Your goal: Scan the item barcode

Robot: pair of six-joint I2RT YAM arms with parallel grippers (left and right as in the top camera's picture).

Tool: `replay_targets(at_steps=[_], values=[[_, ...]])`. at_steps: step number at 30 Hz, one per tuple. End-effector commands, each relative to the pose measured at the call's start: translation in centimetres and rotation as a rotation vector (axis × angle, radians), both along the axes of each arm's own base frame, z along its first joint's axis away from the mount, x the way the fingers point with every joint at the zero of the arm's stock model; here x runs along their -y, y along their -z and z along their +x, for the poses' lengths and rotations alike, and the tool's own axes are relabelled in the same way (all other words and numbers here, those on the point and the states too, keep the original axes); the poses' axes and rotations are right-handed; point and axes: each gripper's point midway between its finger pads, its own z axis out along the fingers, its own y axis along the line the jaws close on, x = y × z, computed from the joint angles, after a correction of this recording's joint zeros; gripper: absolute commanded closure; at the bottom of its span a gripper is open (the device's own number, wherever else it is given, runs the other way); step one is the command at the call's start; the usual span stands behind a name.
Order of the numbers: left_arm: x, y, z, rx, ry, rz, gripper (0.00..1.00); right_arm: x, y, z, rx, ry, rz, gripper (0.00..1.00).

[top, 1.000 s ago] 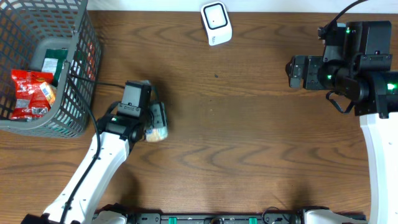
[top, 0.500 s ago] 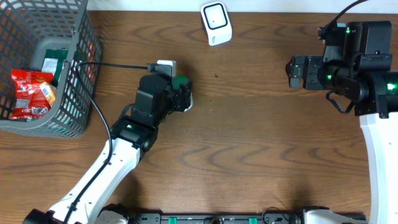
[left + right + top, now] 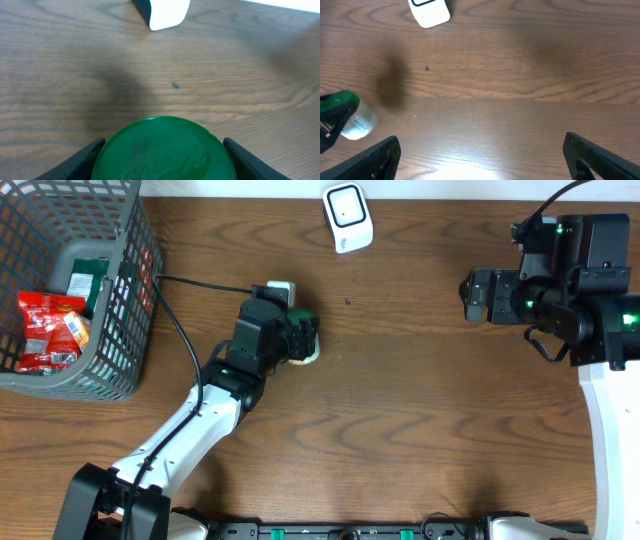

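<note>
Grained wood table [image 3: 420, 410], low satin sheen.
Smooth green plastic lid [image 3: 164, 150]; smooth white plastic scanner [image 3: 347, 216] at twelve o'clock.

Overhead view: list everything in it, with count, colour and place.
barcode scanner: one, white, top centre of the table
basket: one, grey mesh, far left
snack packet: one, red, inside the basket
green packet: one, green, inside the basket, beside the red one
jar: one, clear with a green lid, in the left claw, below and left of the scanner
table: one, brown wood, under everything
left claw: one, black, shut on the jar
right claw: one, black, open and empty, at the right side
</note>
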Motion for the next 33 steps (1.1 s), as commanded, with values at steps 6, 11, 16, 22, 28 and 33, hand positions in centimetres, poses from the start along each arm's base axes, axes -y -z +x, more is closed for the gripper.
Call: replay_targets(at_steps=[6,11,16,22,28,33], values=[[3.9,-0.2,0.0,0.093,0.153,0.033,0.54,0.1,-0.3,0.2,0.008,-0.003,0.000,0.01],[7.7,0.2,-0.5,0.214,0.309,0.116,0.55,0.1,-0.3,0.2,0.007,-0.003,0.000,0.01],[11.1,0.8,-1.8,0.254,0.420,0.091,0.54,0.1,-0.3,0.2,0.007,-0.003,0.000,0.01],[13.6,1.9,-2.8,0.260,0.511,0.041,0.54,0.1,-0.3,0.2,0.007,-0.003,0.000,0.01],[13.9,2.8,-3.2,0.244,0.522,0.046,0.54,0.1,-0.3,0.2,0.007,-0.003,0.000,0.01],[14.1,3.5,-3.9,0.222,0.537,0.053,0.49,0.1,-0.3,0.2,0.007,-0.003,0.000,0.01]])
